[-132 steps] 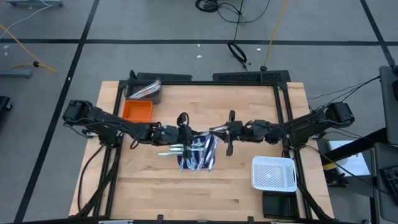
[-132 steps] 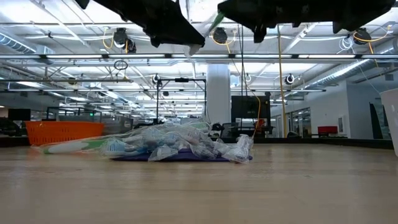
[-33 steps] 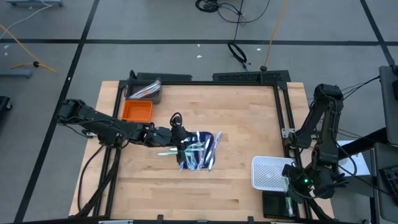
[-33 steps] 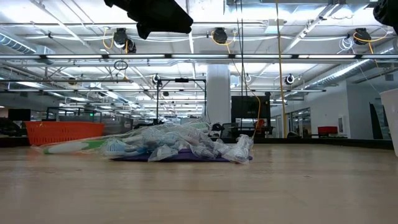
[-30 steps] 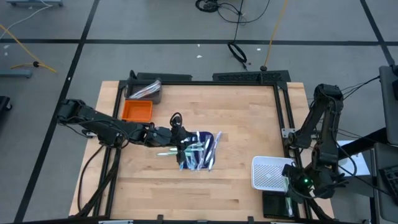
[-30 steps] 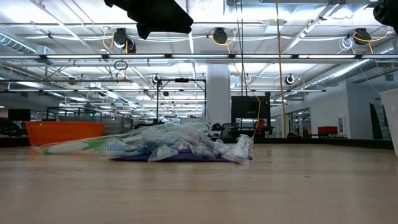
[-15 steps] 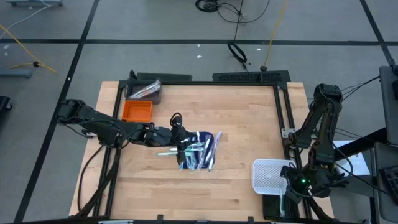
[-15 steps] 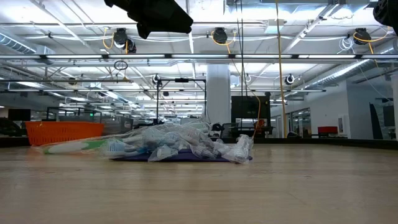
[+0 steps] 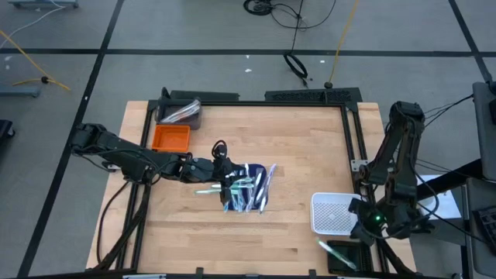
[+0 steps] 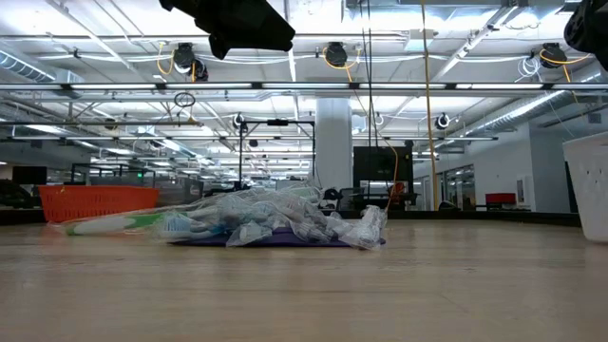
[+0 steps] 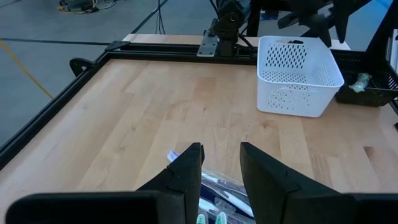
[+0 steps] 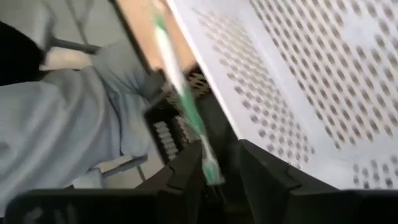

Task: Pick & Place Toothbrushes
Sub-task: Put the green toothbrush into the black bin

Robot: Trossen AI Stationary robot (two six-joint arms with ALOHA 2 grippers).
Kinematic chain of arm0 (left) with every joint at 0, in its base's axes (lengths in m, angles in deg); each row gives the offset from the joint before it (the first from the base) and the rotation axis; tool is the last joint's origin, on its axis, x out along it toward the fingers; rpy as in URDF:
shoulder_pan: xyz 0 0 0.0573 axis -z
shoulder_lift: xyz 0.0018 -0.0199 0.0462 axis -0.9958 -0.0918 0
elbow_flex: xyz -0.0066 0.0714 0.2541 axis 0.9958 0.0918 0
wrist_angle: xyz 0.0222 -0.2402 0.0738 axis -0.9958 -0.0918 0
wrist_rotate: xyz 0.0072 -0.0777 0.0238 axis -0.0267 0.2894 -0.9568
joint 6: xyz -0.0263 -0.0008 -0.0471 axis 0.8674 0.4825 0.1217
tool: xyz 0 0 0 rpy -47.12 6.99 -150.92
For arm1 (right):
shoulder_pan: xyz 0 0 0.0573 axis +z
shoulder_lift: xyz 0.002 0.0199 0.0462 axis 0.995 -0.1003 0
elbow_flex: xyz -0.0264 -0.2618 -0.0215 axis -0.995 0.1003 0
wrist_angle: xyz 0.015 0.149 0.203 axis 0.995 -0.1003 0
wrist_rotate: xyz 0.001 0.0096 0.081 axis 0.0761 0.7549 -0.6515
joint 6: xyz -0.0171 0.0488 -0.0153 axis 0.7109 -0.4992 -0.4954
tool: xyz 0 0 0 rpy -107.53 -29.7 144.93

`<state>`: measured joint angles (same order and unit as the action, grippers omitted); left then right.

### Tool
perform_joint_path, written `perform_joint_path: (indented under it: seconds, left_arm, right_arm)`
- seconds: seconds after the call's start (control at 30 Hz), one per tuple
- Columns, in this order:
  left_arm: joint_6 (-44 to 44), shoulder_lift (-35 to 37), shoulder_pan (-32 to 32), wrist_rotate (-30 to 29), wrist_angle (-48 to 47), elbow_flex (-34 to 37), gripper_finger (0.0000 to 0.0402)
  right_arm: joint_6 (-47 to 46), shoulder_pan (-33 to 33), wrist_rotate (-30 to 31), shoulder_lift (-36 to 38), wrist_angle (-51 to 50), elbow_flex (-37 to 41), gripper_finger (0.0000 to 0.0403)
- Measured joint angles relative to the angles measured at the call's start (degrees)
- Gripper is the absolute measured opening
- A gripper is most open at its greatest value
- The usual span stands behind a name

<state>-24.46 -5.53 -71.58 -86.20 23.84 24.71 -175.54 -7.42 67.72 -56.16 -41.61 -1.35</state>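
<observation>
A pile of wrapped toothbrushes (image 9: 248, 190) (image 10: 275, 220) lies on a dark blue mat (image 9: 232, 203) mid-table; one light green brush (image 9: 205, 191) sticks out toward the left. My left gripper (image 9: 225, 172) (image 11: 221, 168) hovers open above the pile's left side, touching nothing. My right gripper (image 9: 363, 232) (image 12: 221, 171) is at the near right corner, beside the white basket (image 9: 333, 213), part open near a green-and-white toothbrush (image 9: 335, 250) (image 12: 180, 93) that slants over the black tray (image 9: 347, 257). My right gripper holds nothing. The brush is loose, slanting toward the table's left over the black tray.
An orange bin (image 9: 170, 138) (image 10: 95, 199) and a black tray of brushes (image 9: 180, 112) sit at the far left. The white basket (image 11: 295, 74) (image 10: 589, 180) (image 12: 298, 81) stands near right. Dark rails (image 9: 353, 139) frame the table. Bare wood lies between pile and basket.
My right gripper has turned at the near right corner, and the released toothbrush has swung from pointing at the near edge to slanting toward the left over the black tray. The white basket has shifted slightly toward the left. My left arm has kept still.
</observation>
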Motion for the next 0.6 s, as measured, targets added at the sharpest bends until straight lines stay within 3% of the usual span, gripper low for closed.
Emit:
perform_joint_path:
  seconds: [0.37, 0.5, 0.6]
  left_arm:
    - [0.0, 0.0, 0.0, -0.1, 0.0, 0.0, 0.0113]
    - [0.0, 0.0, 0.0, -0.1, -0.2, 0.0, 0.0113]
    - [0.1, 0.0, 0.0, -0.1, -1.1, 0.0, 0.0113]
  right_arm:
    - [20.9, -9.0, 16.0, 3.0, 5.4, 0.0, 0.0089]
    - [35.9, -15.9, 20.5, 2.8, 13.2, 0.0, 0.0089]
    - [49.2, -22.3, 18.3, 2.1, 20.8, 0.0, 0.0089]
